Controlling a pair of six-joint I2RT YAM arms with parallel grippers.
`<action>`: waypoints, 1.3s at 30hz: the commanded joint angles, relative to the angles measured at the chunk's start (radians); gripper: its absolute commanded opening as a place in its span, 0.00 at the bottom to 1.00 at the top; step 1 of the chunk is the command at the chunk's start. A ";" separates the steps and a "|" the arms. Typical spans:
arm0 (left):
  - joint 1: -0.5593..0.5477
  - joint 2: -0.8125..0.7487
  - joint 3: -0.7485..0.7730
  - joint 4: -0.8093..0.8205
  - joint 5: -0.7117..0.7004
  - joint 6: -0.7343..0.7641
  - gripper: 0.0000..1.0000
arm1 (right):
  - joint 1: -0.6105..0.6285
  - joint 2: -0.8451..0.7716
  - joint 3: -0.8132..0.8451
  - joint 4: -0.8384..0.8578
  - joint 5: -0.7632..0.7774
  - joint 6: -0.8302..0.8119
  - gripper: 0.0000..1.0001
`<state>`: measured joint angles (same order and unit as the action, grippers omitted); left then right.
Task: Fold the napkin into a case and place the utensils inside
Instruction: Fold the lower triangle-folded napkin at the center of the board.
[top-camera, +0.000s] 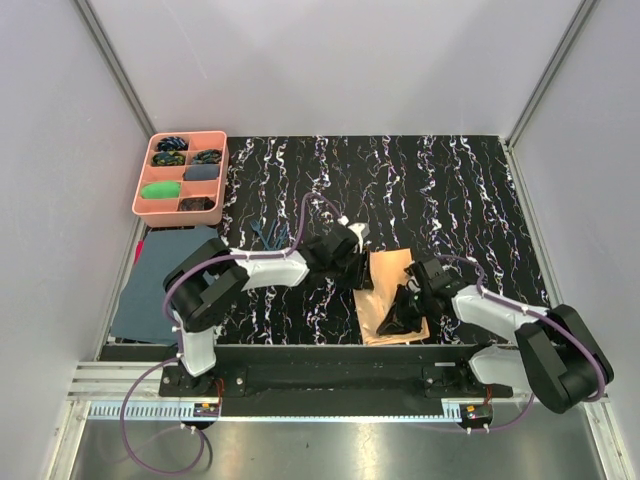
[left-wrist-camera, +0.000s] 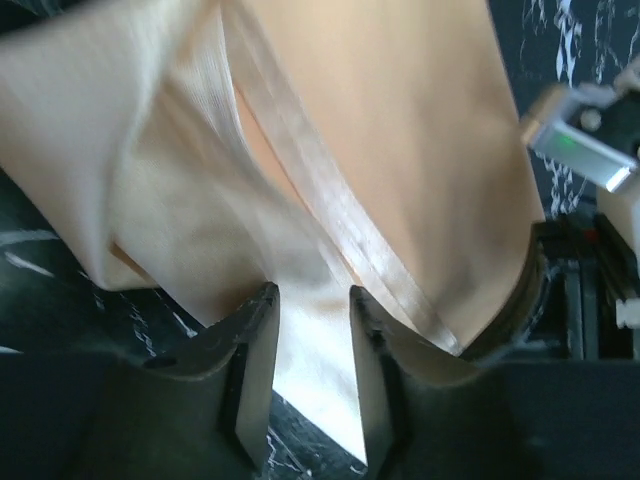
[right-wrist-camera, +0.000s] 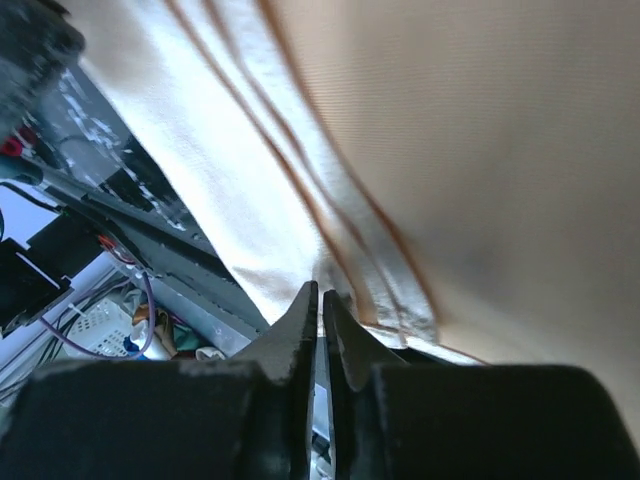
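Observation:
The napkin (top-camera: 388, 280) is a peach-orange strip, folded in layers, lying on the black marbled table between the two arms. My left gripper (top-camera: 358, 270) is at its left edge. In the left wrist view the left gripper (left-wrist-camera: 312, 295) is open, with napkin fabric (left-wrist-camera: 400, 150) lying in the gap between the fingers. My right gripper (top-camera: 405, 312) is over the strip's near right part. In the right wrist view the right gripper (right-wrist-camera: 319, 292) is shut on a hemmed edge of the napkin (right-wrist-camera: 480, 150). The dark blue utensils (top-camera: 268, 236) lie left of the left gripper.
A pink compartment tray (top-camera: 141, 195) with small coloured bundles stands at the back left. A dark blue-grey cloth (top-camera: 160, 285) lies at the left edge. The metal rail with the arm bases (top-camera: 320, 380) runs along the near edge.

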<state>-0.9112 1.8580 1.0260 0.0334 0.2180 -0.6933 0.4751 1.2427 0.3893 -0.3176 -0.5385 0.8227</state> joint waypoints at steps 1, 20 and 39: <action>0.011 -0.037 0.167 -0.156 -0.161 0.084 0.41 | 0.005 -0.060 0.086 -0.024 0.051 -0.011 0.15; 0.011 0.124 0.421 -0.374 -0.312 0.143 0.34 | -0.217 0.195 0.393 -0.100 0.052 -0.287 0.32; 0.014 0.270 0.580 -0.372 -0.318 0.130 0.00 | -0.216 0.479 0.428 0.075 0.026 -0.309 0.09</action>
<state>-0.9016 2.0930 1.5452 -0.3695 -0.0849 -0.5598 0.2573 1.7199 0.8280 -0.2886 -0.5426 0.5312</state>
